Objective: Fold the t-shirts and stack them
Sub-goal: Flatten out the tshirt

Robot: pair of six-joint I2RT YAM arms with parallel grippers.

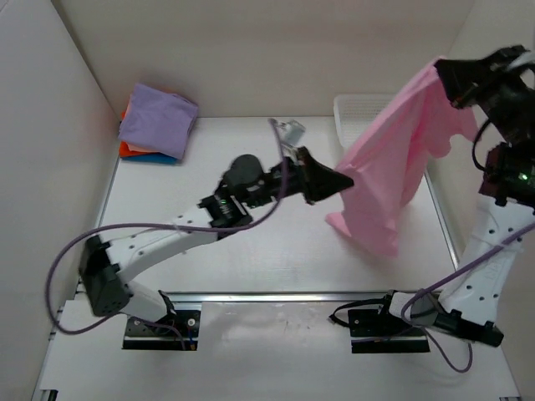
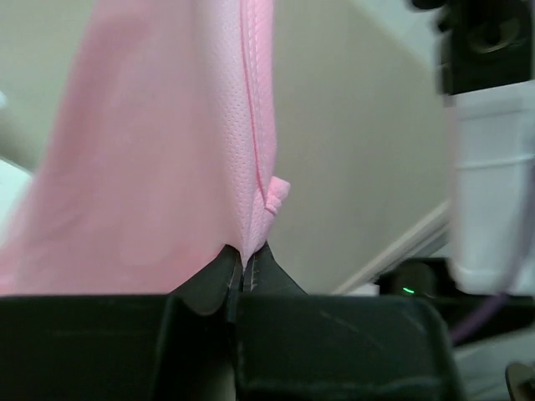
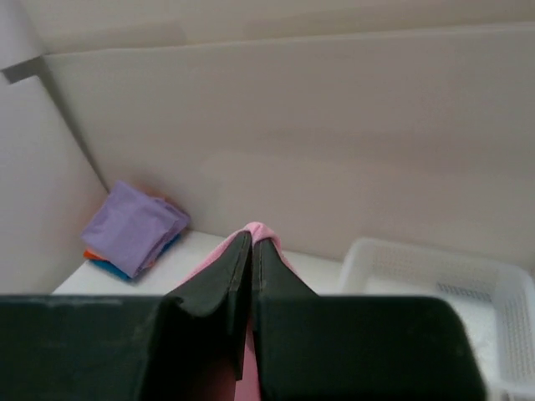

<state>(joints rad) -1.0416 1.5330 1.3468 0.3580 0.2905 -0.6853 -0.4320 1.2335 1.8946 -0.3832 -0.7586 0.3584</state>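
Pinches a fold of the light pink t-shirt (image 3: 263,230) between the two dark fingers of the right gripper (image 3: 252,242), pressed tight together at the tips, a little pink cloth peeking out just above and to the right of them. Shows, far left in the corner of the pale walls (image 3: 334,125), a stack of folded t-shirts on the white table (image 3: 192,255): lavender one (image 3: 134,225) on top, orange (image 3: 90,253) and blue (image 3: 117,269) edges beneath. Frames a white mesh basket (image 3: 435,255) at right against the back wall, well apart from the stack.
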